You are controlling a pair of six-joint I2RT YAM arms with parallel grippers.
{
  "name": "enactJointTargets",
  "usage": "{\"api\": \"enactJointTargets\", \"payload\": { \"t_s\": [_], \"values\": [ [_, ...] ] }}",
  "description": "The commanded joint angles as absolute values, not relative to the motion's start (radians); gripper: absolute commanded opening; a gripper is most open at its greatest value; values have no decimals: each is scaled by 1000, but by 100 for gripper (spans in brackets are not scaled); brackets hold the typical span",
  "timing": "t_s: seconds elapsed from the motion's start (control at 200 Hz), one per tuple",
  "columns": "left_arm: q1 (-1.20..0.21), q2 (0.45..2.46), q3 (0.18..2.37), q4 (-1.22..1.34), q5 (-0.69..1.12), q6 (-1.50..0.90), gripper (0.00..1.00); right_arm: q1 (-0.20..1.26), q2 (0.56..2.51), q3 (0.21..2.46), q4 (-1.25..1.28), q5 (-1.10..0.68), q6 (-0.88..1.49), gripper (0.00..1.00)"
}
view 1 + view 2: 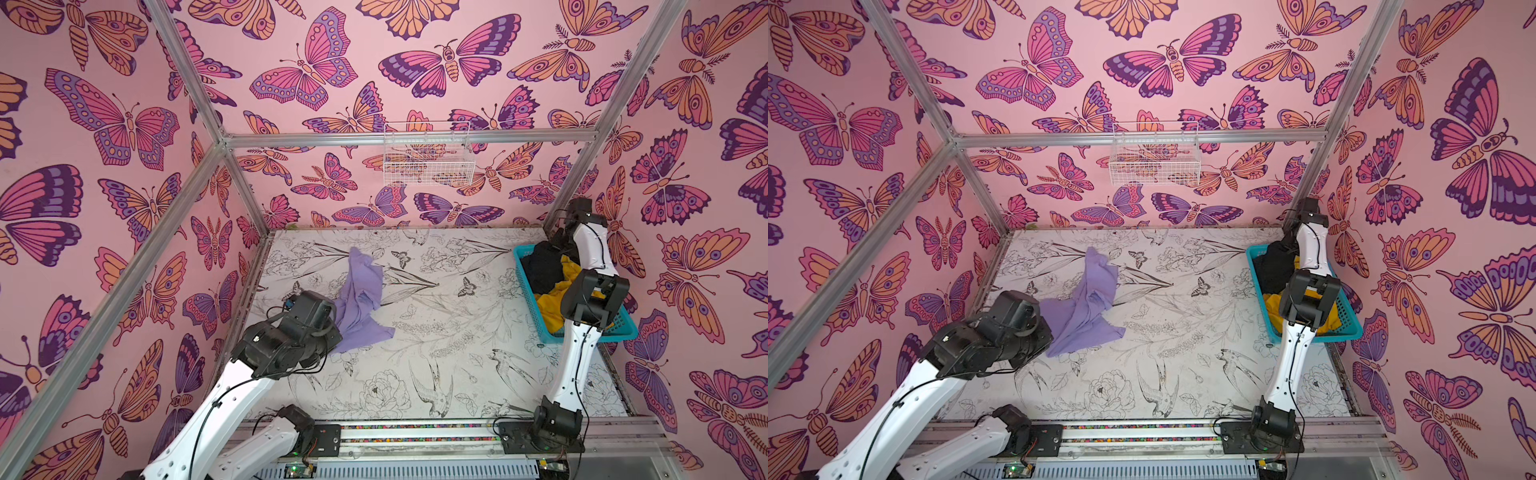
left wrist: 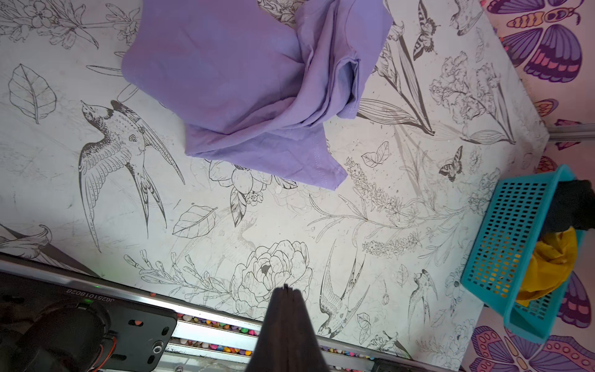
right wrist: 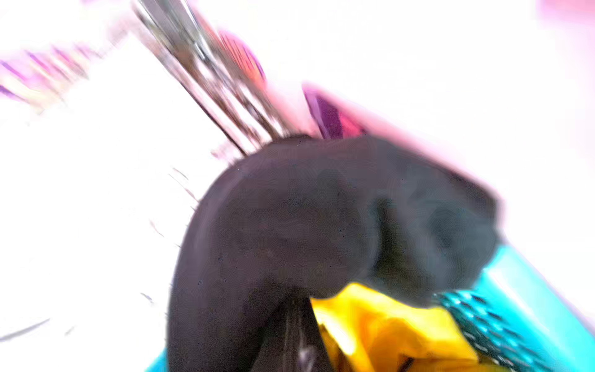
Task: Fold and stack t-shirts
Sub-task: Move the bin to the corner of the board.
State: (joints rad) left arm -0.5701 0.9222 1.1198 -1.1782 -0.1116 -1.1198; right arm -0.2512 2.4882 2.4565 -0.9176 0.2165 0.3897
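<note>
**Top views**
- Lavender t-shirt (image 1: 359,299): one, crumpled and unfolded. You have it lying on the printed table (image 1: 457,365), left of centre. In both top views your left arm (image 1: 291,336) overlaps its near-left edge, and you cannot tell whether they touch.
- Teal basket (image 1: 623,330): it sits at the table's right edge.
- Black t-shirt (image 1: 540,266): it is heaped in the far half of the teal basket.
- Mustard-yellow t-shirt (image 1: 550,301): it is bunched in the near half of the teal basket, touching the black t-shirt.
- Right arm (image 1: 590,299): it arches over the teal basket, with its wrist dipping toward the black cloth.
- White wire basket (image 1: 428,160): it hangs on the back wall rail.

**Left wrist view**
- Left gripper (image 2: 286,289): its jaws are pressed together with nothing between them. It is well apart from the lavender t-shirt.
- The lavender t-shirt lies in loose folds, with a stitched hem and one sleeve opening showing.
- The teal basket shows at the table's corner, with black and yellow cloth rising above its rim.

**Right wrist view**
- This view is heavily blurred.
- The black t-shirt humps up above the basket's rim.
- The mustard-yellow t-shirt lies just beside and below it.
- Right gripper (image 3: 297,325): it shows as a dark shape sunk in the black cloth, with its jaws closed tight. You cannot tell whether any cloth is pinched between them.
</note>
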Motion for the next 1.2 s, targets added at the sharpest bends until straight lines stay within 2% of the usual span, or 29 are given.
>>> {"api": "enactJointTargets", "payload": {
  "t_s": [0.0,0.175,0.331,0.461,0.596,0.736,0.826,0.942,1.092,1.197],
  "values": [
    [-603,971,1156,-1188,-172,-1137,0,-251,2477,2476,-690,157,454,3],
    [-683,1067,1195,-1187,-229,-1162,0,-245,2463,2456,-515,123,518,5],
    [-734,1128,1242,-1187,-269,-1169,0,-234,2437,2432,-529,99,461,1],
    [-764,1156,1276,-1186,-327,-1164,0,-190,2285,2130,-565,183,296,0],
    [-775,1179,1304,-1185,-356,-1133,0,-172,2129,1783,-607,252,241,0],
    [-782,1190,1298,-1180,-346,-1111,0,-171,2059,1631,-596,291,195,0],
    [-782,1186,1280,-1181,-341,-1113,0,-170,2093,1695,-618,292,189,0],
    [-782,1180,1262,-1180,-354,-1116,0,-171,2247,1900,-675,270,181,0],
    [-782,1175,1257,-1181,-369,-1119,0,-171,2515,2328,-766,183,202,0],
    [-782,1179,1262,-1183,-380,-1123,0,-173,2657,2573,-739,117,267,0]
  ]
}}
